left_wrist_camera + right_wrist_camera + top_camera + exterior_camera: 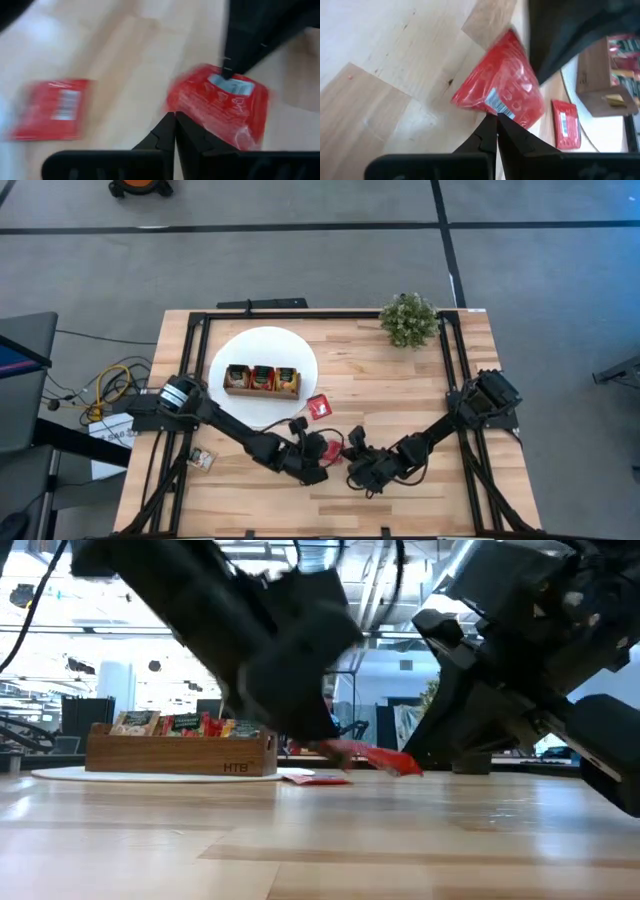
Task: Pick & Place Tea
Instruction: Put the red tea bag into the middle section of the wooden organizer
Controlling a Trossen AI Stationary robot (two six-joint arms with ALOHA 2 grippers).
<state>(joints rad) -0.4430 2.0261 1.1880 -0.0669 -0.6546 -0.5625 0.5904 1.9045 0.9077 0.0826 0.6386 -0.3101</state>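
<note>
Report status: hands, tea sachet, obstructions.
Left hand and right hand both shut on one red square foil sachet, held off table. Second red sachet lies nearby. Nothing obstructing.

Even, bright light falls on the wooden table [400, 380] in the high view, with only soft, short shadows under both arms. In the low view the room's windows are blown out white and the arms stand as dark, blurred silhouettes; the near tabletop is soft. The left wrist view is smeared throughout, the red sachet [220, 105] fuzzy. The right wrist view is sharper, with glare on the sachet's foil.
</note>
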